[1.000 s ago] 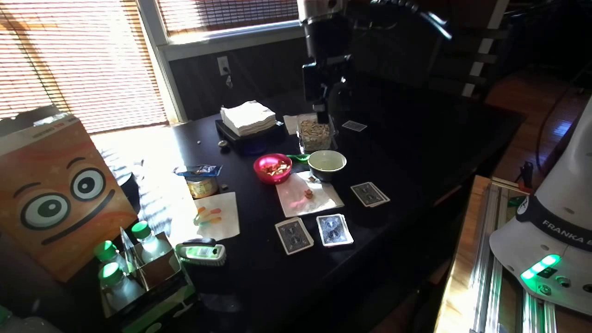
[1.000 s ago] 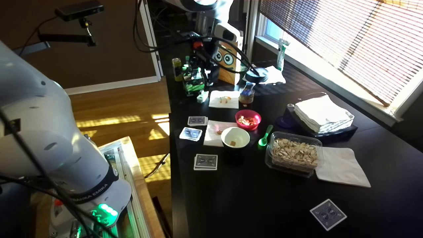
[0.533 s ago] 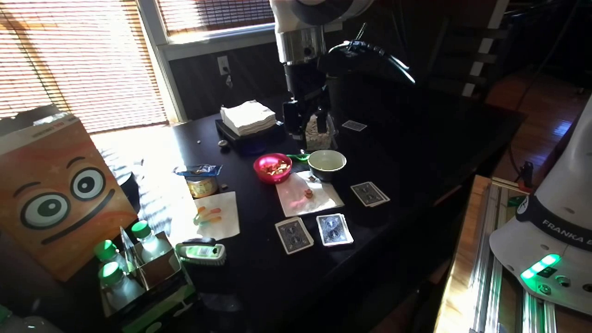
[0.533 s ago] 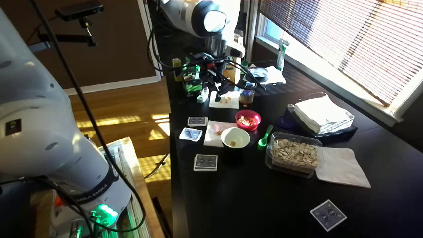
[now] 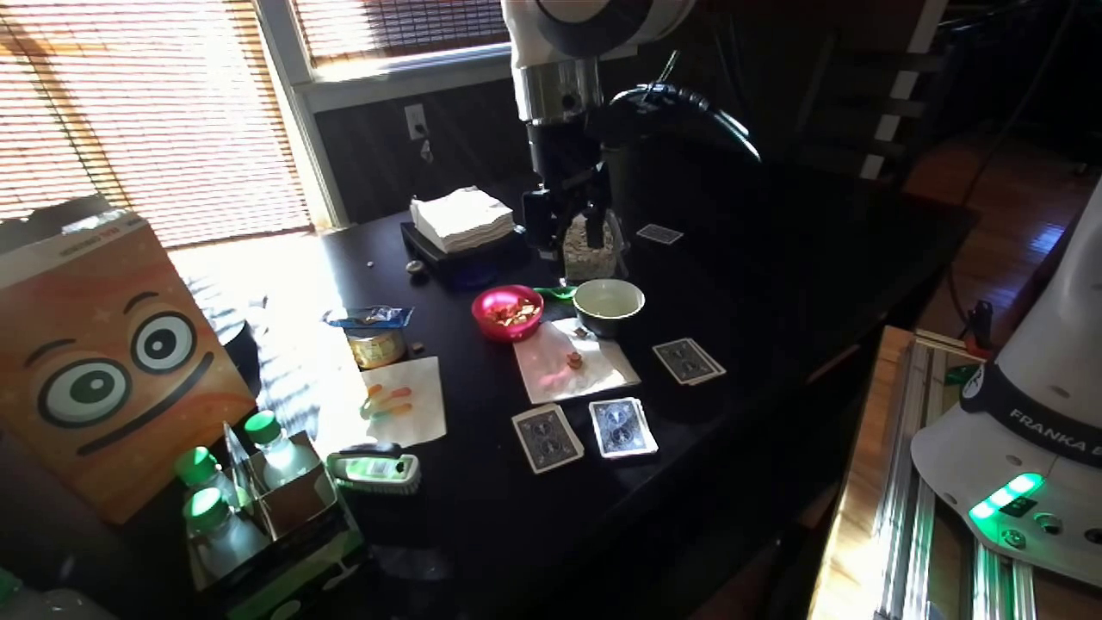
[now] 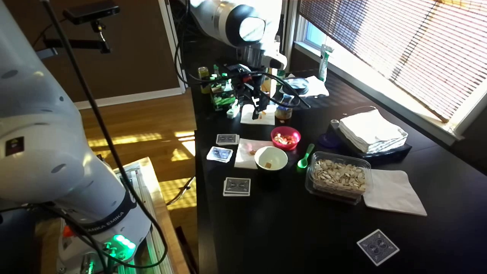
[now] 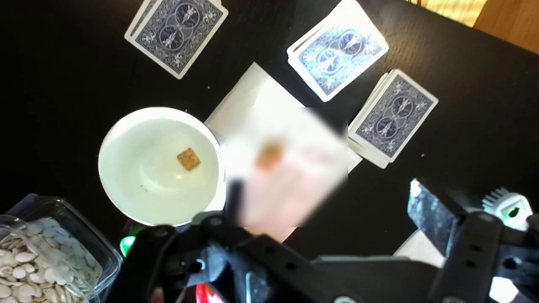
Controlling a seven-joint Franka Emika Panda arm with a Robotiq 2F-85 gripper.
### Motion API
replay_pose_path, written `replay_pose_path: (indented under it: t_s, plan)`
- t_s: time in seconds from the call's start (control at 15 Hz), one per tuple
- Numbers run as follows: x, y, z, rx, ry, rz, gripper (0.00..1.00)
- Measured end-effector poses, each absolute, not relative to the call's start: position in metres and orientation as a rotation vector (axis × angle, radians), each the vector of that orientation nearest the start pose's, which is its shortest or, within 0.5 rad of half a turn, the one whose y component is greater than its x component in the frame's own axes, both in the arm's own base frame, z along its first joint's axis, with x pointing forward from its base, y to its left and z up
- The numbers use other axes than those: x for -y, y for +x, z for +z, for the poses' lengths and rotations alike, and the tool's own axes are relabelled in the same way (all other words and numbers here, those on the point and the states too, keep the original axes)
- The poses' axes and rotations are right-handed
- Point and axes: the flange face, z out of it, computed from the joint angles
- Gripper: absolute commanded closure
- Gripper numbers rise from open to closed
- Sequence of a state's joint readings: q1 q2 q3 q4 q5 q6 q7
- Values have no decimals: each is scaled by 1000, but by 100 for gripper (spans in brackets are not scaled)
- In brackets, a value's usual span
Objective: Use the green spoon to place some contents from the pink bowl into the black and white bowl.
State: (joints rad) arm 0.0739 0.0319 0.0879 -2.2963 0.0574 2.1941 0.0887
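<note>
"What do you read on yourself?"

"In an exterior view, FRANKA, in pale capitals on the dark band (image 5: 1046,432) of my base (image 5: 968,465), the next word cut off."

"Is there more of it?"

"ANKA EMIKA, on that same band (image 6: 110,220) in an exterior view."

"And the orange box (image 5: 112,362)?"

"Print runs along its upper edge, too small for me to read."

Chunky white Franka arm (image 6: 38,152), fat black cable (image 6: 59,34) running off it
Dark FRANKA EMIKA band (image 5: 1046,428) round the base (image 5: 947,461), green lights (image 5: 1006,497) below, silver collar (image 5: 561,90) above a gripper (image 5: 573,248) that looks mostly black, tho it's pretty shadowy there
</note>
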Motion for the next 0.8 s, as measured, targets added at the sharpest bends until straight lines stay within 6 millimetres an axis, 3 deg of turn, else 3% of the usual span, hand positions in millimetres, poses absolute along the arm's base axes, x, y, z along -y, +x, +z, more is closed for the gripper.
replay_pose_path:
  t_s: [0.4,0.8]
  plan:
    - [-43,537,285,-77,-3097,73,0]
    - [-36,574,255,-105,-3098,14,0]
